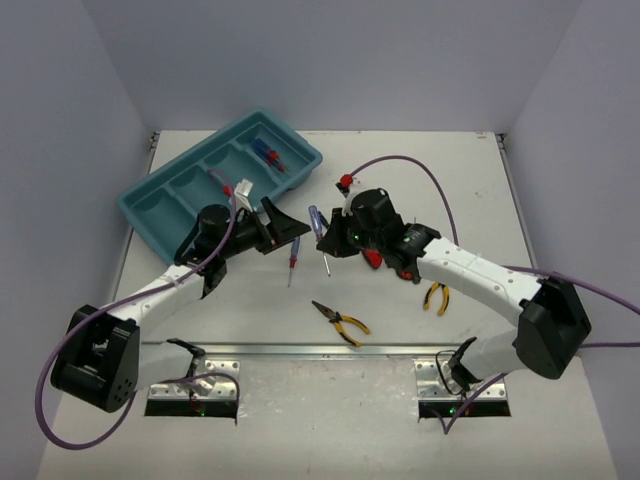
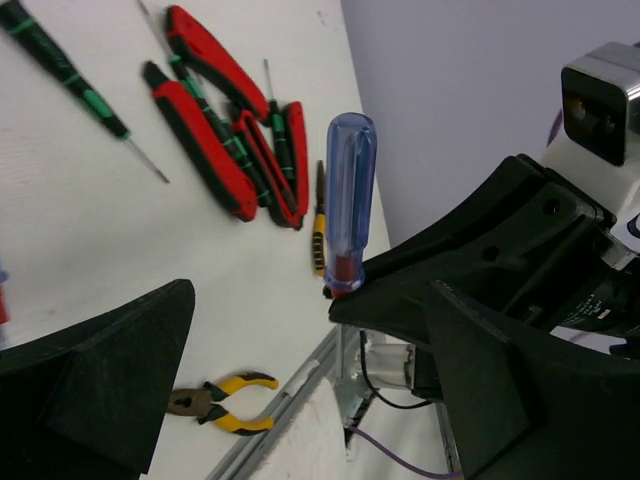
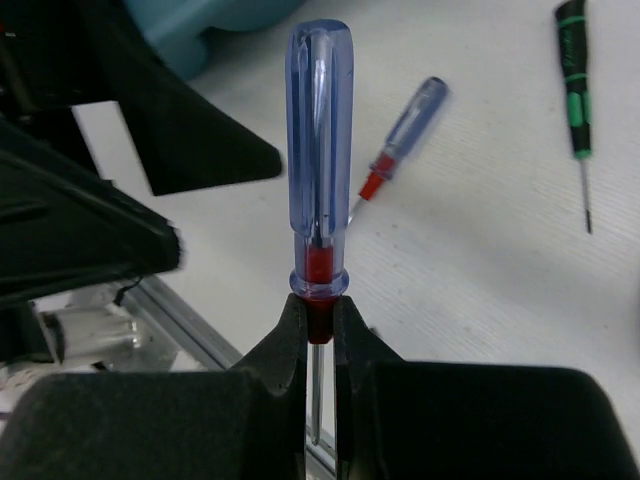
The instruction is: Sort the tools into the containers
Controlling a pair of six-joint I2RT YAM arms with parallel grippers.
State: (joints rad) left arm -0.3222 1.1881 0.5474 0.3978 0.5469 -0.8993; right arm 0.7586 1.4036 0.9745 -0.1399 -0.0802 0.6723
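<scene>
My right gripper [image 3: 319,314] is shut on the red collar of a blue-handled screwdriver [image 3: 318,150], holding it upright above the table; the pair shows mid-table from above [image 1: 316,220]. My left gripper [image 1: 288,226] stands open just left of it, its black fingers [image 2: 100,390] spread wide with nothing between them. The held screwdriver [image 2: 350,200] and the right gripper's jaws lie close in front of it. A second blue screwdriver [image 1: 293,260] lies on the table. The teal tray [image 1: 165,205] sits at the back left, with blue and red tools in its far compartment [image 1: 268,155].
Two yellow-handled pliers lie near the front, one [image 1: 340,322] at centre and one [image 1: 436,296] beside the right arm. Red-and-black utility knives and green-black screwdrivers [image 2: 70,75] lie together on the table. A metal rail [image 1: 330,350] runs along the near edge.
</scene>
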